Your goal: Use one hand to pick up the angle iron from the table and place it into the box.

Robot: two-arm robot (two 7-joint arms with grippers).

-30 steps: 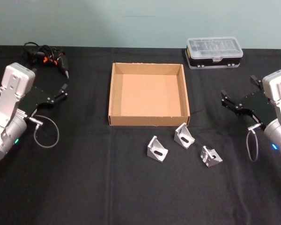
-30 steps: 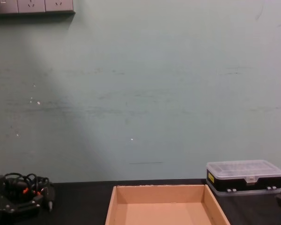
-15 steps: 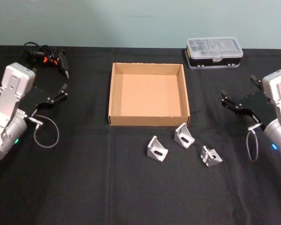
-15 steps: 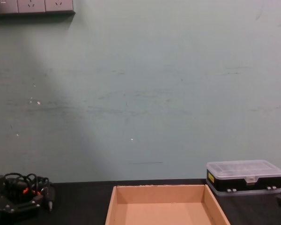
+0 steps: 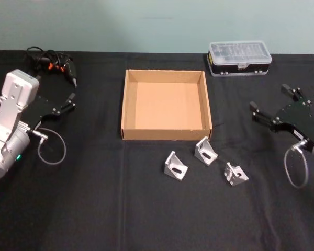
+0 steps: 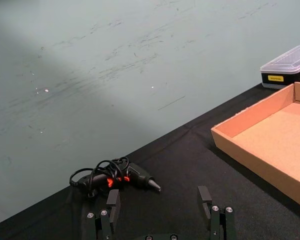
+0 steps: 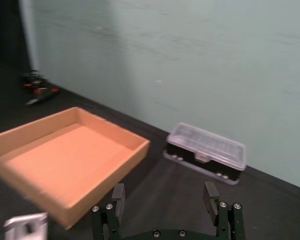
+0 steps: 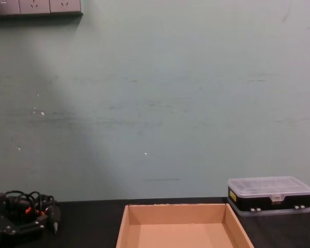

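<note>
Well, nothing is gripped yet. The nearest angle iron (image 5: 235, 173), the middle angle iron (image 5: 205, 151) and the left angle iron (image 5: 176, 166) all lie on the table (image 5: 120, 209) just in front of the box (image 5: 166, 135), which holds nothing. The right gripper (image 5: 269, 98) hovers over the table's right side, jaws spread wide and well apart from all three. The left gripper (image 6: 159, 202) sits parked at the far left, jaws wide too.

The step in hand looks like the reach. I'd take the nearest piece (it lies apart from its neighbour) and come down from above. Turn the wrist so the fingers straddle one flat wall, not the slanted rib. Close only once centred, since smooth metal may skid. Then lift well over the box's low front wall.
</note>
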